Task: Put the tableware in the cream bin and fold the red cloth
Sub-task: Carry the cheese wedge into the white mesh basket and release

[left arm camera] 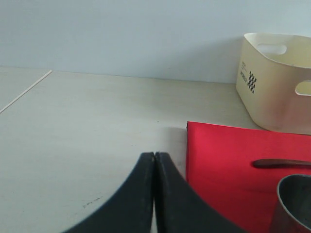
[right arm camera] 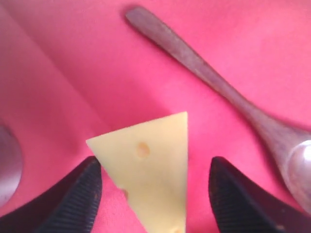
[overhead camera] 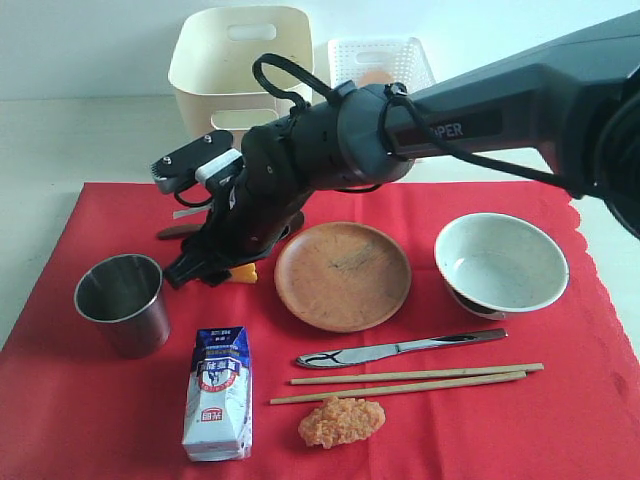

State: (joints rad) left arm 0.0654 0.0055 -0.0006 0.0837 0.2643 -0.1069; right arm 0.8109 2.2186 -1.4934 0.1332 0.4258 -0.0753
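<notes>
Right gripper (right arm camera: 155, 164) spread astride cheese wedge (right arm camera: 146, 187), nine o'clock of brown plate (overhead camera: 342, 275), might snag red cloth (overhead camera: 520, 430); left gripper (left arm camera: 154, 156) pressed together.

Cup (overhead camera: 120, 300), plate (overhead camera: 342, 275), bowl (overhead camera: 500, 262), knife (overhead camera: 400, 349), chopsticks (overhead camera: 410, 380) on red cloth (overhead camera: 560, 420); bin (overhead camera: 240, 70) beyond.

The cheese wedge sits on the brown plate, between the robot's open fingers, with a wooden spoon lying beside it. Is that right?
Not quite. The cheese wedge lies on the red cloth, not on the brown plate; the right wrist view shows this. The rest holds: the right gripper stands open around it, and the wooden spoon lies beside it.
</notes>
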